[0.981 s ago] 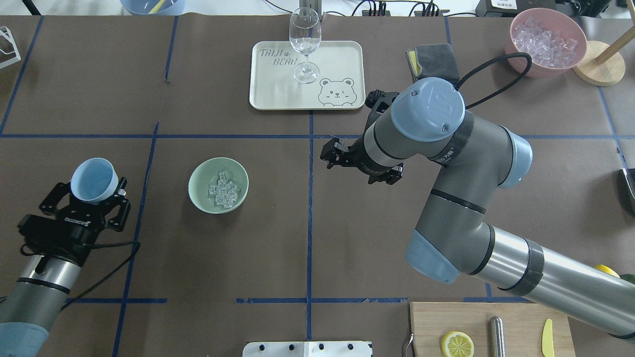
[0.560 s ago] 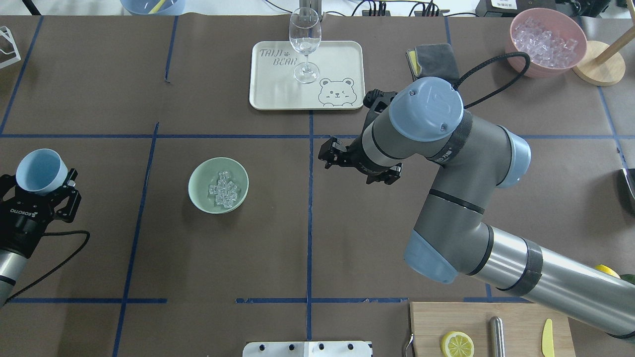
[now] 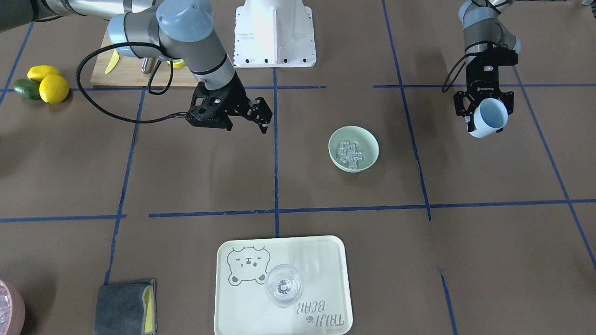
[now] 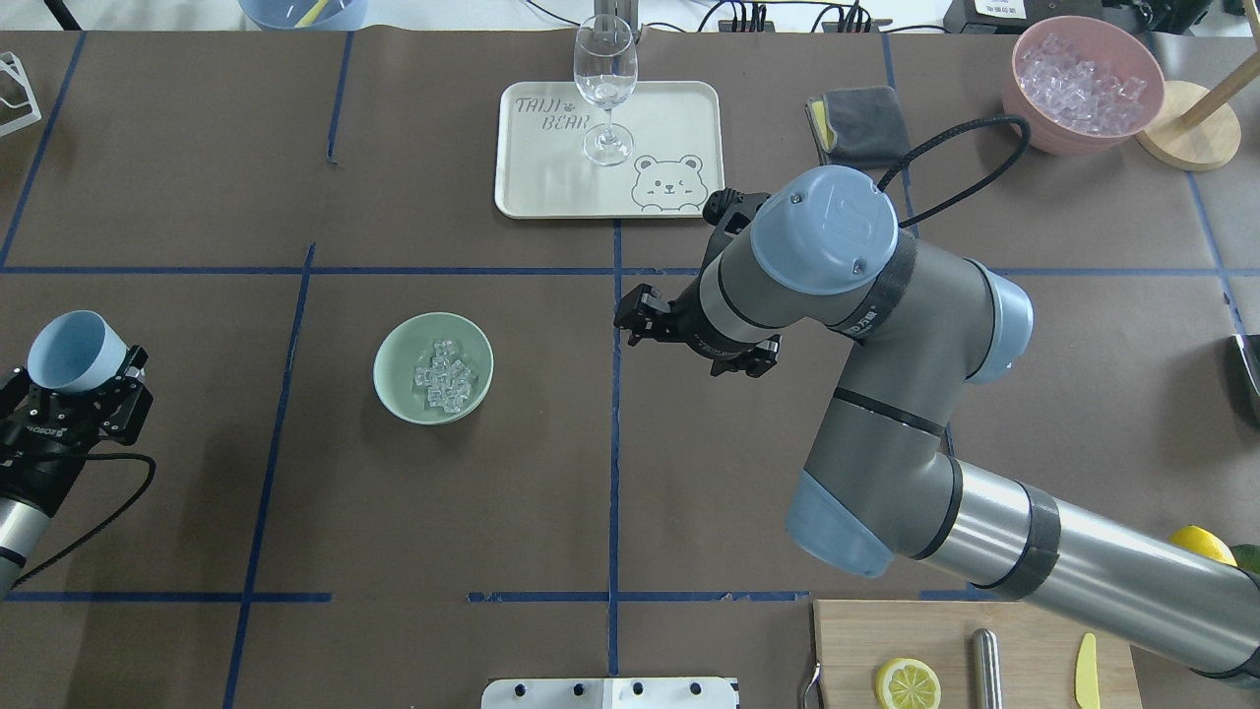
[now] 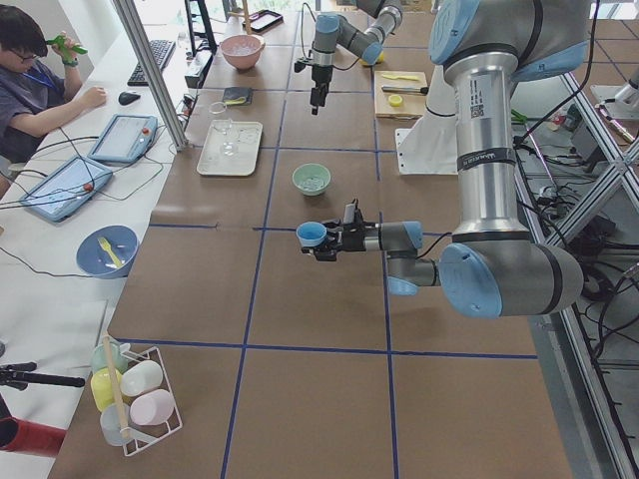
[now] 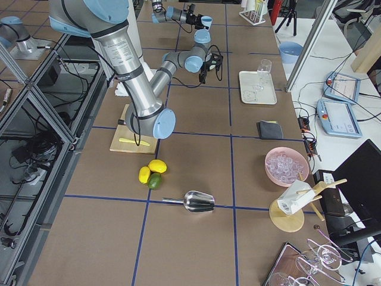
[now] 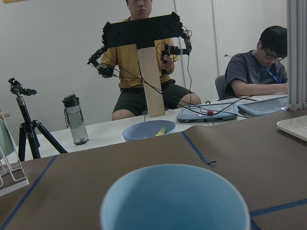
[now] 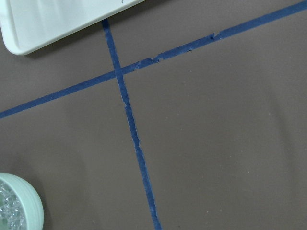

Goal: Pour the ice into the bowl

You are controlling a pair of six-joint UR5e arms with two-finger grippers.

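Note:
The pale mint-green bowl point(image 4: 396, 384) stands left of the table's middle, with a small heap of clear ice point(image 4: 445, 376) inside. It also shows in the front view point(image 3: 368, 145) with the ice point(image 3: 349, 153). My left gripper point(image 4: 77, 382) is shut on an upright light blue cup point(image 4: 71, 351), held far left of the bowl and apart from it. The left wrist view shows the cup point(image 7: 175, 201); its bottom is out of view. My right gripper point(image 3: 244, 118) hangs open and empty over bare table, right of the bowl point(image 8: 21, 206).
A cream tray point(image 4: 551, 182) with a wine glass point(image 4: 604, 79) is at the back middle. A pink container point(image 4: 1024, 108) of ice and a grey cloth point(image 4: 861, 118) are back right. A cutting board point(image 4: 1024, 630) lies front right, with lemons point(image 3: 46, 83) and a metal scoop point(image 6: 199, 201) beyond.
My left arm carried the blue cup leftward, away from the bowl, toward the table's left edge. My right arm shifted a little left toward the bowl. The ice in the bowl is unchanged.

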